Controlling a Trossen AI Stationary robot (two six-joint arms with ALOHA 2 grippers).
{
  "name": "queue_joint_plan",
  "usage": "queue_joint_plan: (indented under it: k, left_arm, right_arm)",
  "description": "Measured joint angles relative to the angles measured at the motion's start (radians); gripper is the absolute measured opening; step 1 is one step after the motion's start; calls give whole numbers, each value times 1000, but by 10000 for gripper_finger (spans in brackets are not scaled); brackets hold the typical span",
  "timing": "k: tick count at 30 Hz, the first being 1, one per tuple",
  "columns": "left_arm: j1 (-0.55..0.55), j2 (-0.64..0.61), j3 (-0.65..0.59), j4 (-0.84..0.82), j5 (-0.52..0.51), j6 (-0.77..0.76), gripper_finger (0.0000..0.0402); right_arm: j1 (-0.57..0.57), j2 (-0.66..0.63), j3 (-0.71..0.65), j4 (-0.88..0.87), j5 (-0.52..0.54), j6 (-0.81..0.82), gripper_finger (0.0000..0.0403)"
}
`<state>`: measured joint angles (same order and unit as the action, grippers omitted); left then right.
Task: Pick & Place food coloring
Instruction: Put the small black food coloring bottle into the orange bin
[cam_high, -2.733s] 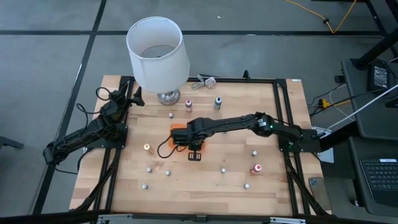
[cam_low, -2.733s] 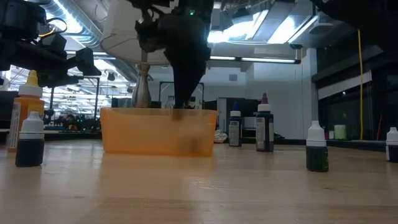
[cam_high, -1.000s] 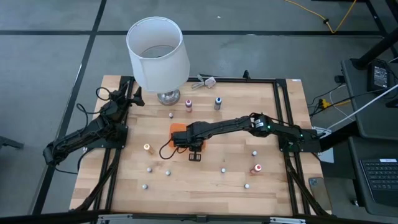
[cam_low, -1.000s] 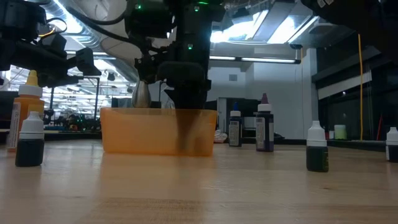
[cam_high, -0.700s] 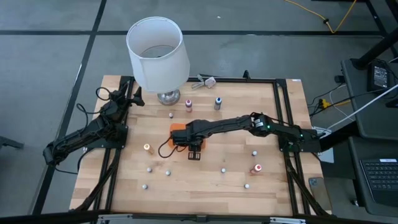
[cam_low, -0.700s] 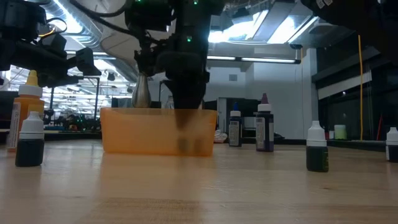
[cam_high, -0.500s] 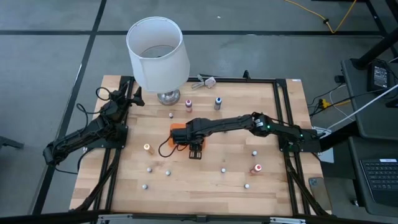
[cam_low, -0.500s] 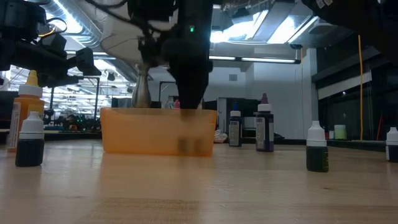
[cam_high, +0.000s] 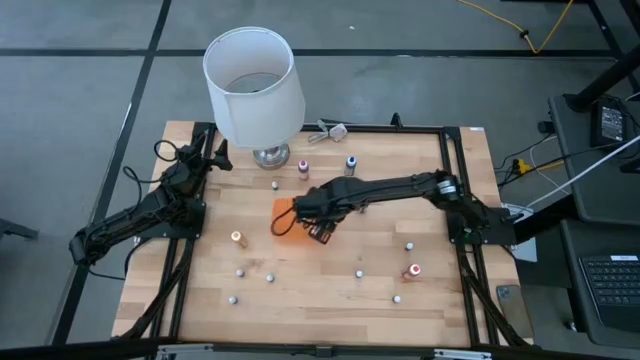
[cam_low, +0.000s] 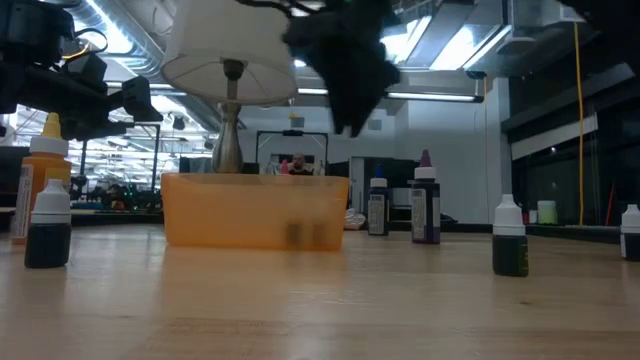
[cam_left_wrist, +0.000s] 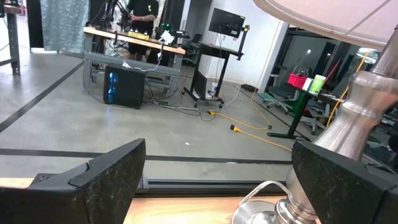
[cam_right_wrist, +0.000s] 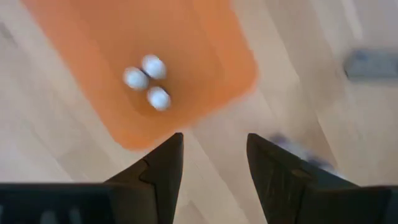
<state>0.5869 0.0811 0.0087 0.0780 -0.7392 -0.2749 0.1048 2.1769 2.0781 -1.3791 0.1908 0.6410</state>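
Orange flat plastic tray (cam_high: 284, 214), centre of the high view, holds three white-capped food-coloring bottles (cam_right_wrist: 148, 80); right gripper (cam_high: 322, 232) hovers beside it, fingers parted, empty (left gripper (cam_high: 213, 152) upper left, also spread).

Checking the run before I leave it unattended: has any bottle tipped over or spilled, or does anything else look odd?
Nothing stands out. Three white-capped bottles sit inside the orange tray, the bottles on the table stand upright, and no spill shows. The right gripper is open and empty above the tray.
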Motion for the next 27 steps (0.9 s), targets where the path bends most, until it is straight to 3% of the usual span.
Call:
queue_joint_plan:
  k: [8,19,27]
  left_arm:
    - [0,0,0,0,0,0,391]
    - [0,0,0,0,0,0,391]
    - [0,0,0,0,0,0,391]
  right_arm:
    - [42,-241,-334,71,0,222,191]
    - [97,-478,-680,90,-20,459,276]
    - [137,-606,-897,137,-50,593,274]
